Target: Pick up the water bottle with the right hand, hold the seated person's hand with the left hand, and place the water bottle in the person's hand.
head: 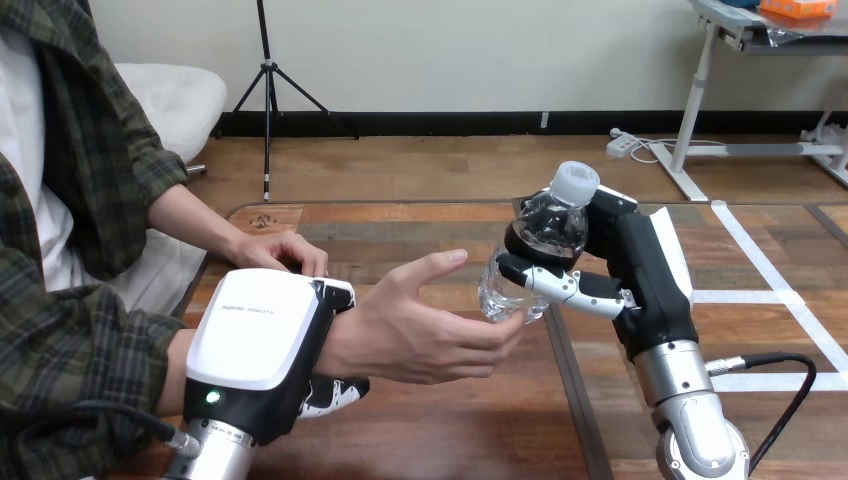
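Handover — right hand (640,285), clamped on the bottle (548,235), has it at the person's hand (425,325); left hand (260,335) curls round the wrist (352,340). Next — seat it in the palm.

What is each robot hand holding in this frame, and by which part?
The right robot hand grips the water bottle around its middle. The left robot hand is curled round the person's wrist.

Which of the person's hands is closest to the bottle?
The open hand, wrist held by the robot's left hand, almost at the water bottle. The other hand rests farther back.
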{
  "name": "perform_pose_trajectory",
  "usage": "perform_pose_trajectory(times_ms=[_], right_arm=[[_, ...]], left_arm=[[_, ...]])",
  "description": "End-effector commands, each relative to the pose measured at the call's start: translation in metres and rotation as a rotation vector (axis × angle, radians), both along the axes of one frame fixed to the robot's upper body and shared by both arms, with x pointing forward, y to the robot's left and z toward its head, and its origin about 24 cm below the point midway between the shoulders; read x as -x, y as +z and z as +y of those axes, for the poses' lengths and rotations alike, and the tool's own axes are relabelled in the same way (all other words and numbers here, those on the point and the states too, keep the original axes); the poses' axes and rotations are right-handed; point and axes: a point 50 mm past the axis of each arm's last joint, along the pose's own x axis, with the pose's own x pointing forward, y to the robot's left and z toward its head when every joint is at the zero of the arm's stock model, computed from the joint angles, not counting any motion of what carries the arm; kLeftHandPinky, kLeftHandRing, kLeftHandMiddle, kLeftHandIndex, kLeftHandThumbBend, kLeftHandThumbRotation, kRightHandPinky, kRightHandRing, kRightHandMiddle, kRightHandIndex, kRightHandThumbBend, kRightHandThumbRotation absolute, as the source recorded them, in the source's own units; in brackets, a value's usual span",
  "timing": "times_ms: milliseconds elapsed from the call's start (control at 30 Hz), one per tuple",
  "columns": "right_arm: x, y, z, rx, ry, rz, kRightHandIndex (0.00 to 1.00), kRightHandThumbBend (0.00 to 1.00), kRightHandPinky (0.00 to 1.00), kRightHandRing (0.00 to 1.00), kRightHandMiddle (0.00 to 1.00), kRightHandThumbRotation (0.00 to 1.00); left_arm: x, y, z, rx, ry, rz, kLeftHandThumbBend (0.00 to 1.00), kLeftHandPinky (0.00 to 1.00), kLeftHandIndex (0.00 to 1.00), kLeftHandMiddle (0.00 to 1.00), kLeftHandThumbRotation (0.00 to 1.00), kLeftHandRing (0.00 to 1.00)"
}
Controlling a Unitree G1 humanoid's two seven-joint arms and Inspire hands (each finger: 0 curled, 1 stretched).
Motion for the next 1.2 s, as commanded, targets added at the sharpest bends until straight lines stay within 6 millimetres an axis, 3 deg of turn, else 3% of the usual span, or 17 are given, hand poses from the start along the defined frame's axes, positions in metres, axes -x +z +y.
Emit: perform_pose_trajectory(times_ms=[0, 1167], right_arm=[[-0.013, 0.039, 0.006, -0.029, 0.021, -0.188, 0.55, 0.67, 0.41, 0.42, 0.50, 0.00], [0.005, 0.043, 0.019, -0.068, 0.108, -0.237, 0.53, 0.70, 0.39, 0.43, 0.49, 0.00]], left_arm=[[-0.008, 0.020, -0.016, 0.039, -0.080, -0.100, 0.90, 0.25, 0.31, 0.31, 0.00, 0.28], [-0.006, 0.019, -0.016, 0.045, -0.084, -0.093, 0.91, 0.25, 0.32, 0.32, 0.00, 0.28]])
